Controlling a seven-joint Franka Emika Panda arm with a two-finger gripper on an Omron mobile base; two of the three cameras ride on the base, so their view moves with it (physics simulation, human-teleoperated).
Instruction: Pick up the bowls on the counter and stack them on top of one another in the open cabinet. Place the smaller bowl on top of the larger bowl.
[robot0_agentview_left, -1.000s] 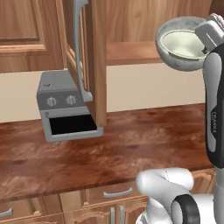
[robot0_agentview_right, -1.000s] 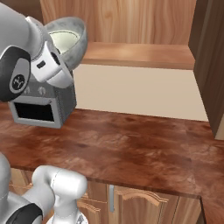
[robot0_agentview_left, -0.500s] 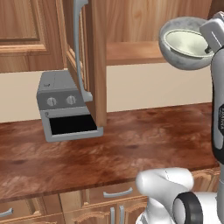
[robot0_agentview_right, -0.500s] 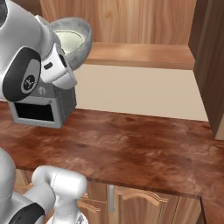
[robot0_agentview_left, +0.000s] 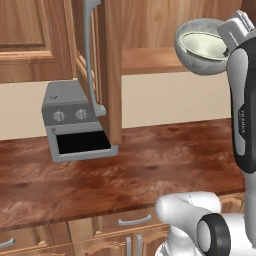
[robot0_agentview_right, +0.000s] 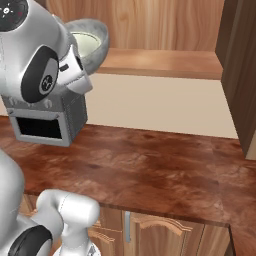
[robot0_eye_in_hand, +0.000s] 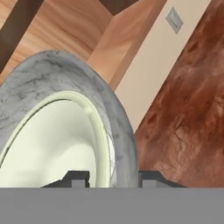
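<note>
Before the open cabinet (robot0_agentview_left: 150, 60), gripper (robot0_eye_in_hand: 111, 177) astride nested bowls' (robot0_eye_in_hand: 65, 131) rims.

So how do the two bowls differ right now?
The grey bowl is wider, with a speckled stone look; the cream bowl is narrower, plain and pale. The grey one is outermost, while the cream one sits nested inside it. The claw pinches the grey bowl's rim. Both are round, tilted together and held aloft by the claw.
</note>
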